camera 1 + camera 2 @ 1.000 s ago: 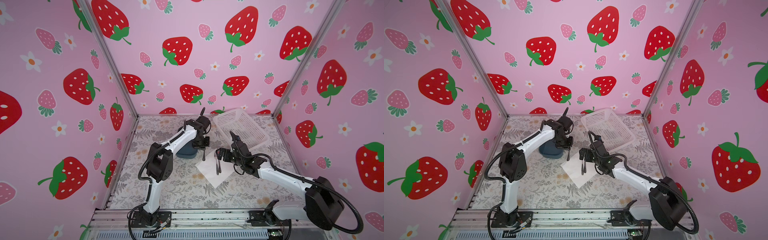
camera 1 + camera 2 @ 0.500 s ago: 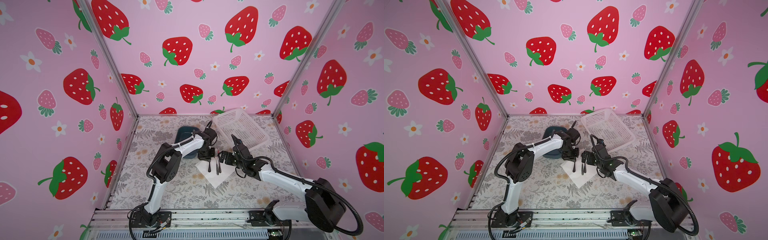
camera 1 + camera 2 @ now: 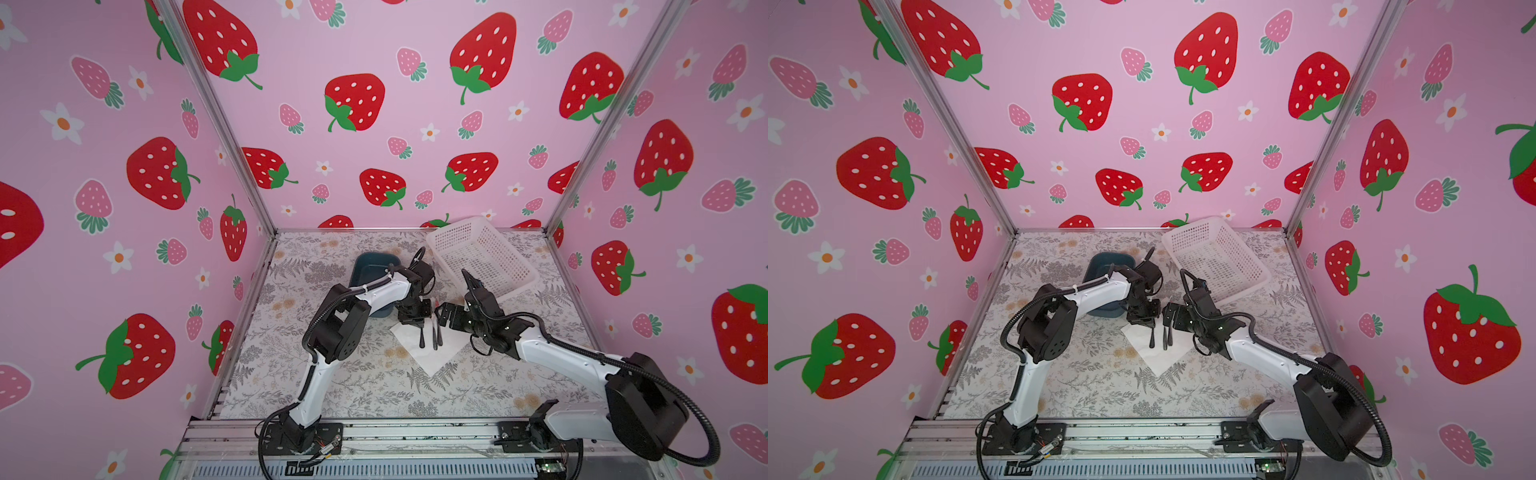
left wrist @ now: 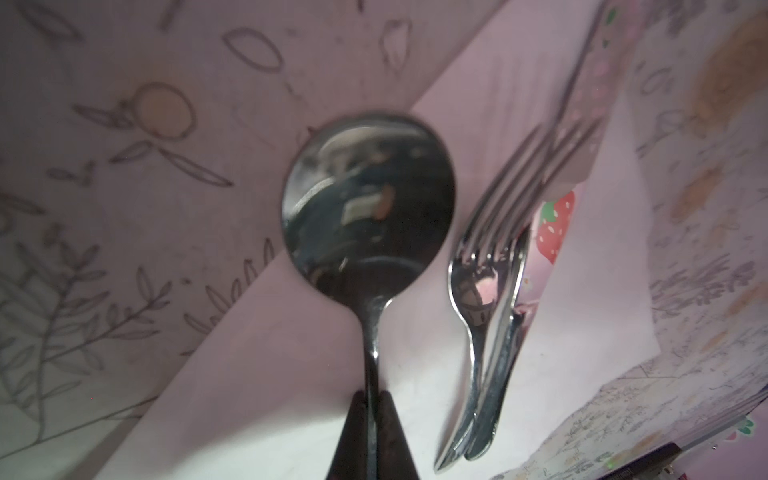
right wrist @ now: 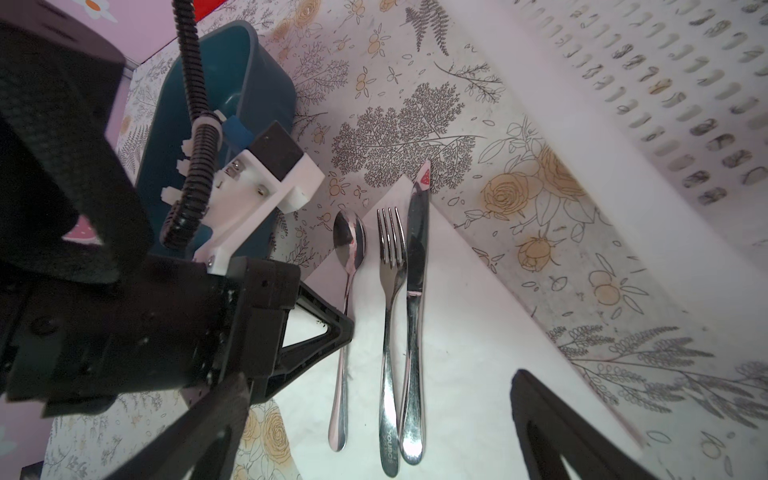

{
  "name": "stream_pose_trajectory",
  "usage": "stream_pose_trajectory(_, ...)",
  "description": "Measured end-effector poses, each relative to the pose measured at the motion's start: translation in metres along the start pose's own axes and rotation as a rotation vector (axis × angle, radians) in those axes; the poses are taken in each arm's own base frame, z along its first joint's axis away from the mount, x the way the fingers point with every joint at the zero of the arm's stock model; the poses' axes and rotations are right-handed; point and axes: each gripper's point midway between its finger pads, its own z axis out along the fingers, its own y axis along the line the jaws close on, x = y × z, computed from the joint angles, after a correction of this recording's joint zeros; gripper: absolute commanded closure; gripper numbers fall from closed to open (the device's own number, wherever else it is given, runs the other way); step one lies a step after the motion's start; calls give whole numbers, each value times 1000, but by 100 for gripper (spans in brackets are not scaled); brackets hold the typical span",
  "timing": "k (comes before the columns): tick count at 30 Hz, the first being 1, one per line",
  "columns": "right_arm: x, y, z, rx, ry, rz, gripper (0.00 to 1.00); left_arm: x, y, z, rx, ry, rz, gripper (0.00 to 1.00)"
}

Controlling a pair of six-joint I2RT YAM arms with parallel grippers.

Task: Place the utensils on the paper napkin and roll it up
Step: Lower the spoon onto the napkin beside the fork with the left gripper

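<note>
- Clock set by the top views: twelve is the back wall, six is the rail at the front.
- The paper napkin (image 3: 432, 361) lies flat on the flowered table (image 3: 353, 386) like a diamond, one corner pointing to six o'clock.
- All three utensils are on it, side by side, heads toward twelve and handles toward six.
- The spoon (image 4: 368, 203) sits on the nine o'clock side, the fork (image 5: 390, 270) in the middle and the knife (image 5: 417, 232) on the three o'clock side.
- Fork and knife run tight against each other along their handles; the spoon is a little apart from them.
- The spoon's bowl pokes past the napkin's edge over the tablecloth, and the knife tip reaches just beyond the twelve o'clock corner.
- The left gripper (image 4: 370, 436) is down at the napkin's eleven o'clock edge, fingers pressed together and pinching the spoon's handle just behind the bowl.
- I cannot tell whether the bowl touches the cloth.
- The right gripper (image 5: 382, 376) hangs over the handles from the three o'clock side, jaws spread wide and gripping nothing.
- The blue tub (image 3: 370, 266) is at ten o'clock from the napkin, partly behind the left arm.
- The white basket (image 3: 482, 257) is at one o'clock, near the back wall.
</note>
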Motion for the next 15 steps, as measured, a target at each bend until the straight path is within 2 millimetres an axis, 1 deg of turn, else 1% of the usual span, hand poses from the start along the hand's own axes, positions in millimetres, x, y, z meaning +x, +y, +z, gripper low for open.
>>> stream_pose_trajectory(9, 1, -3, 3, 6, 9, 4, 0, 0, -2, 0, 1, 0, 3, 93)
stream_pose_trajectory(15, 3, -3, 4, 4, 16, 5, 0, 4, -6, 1, 7, 8, 13, 93)
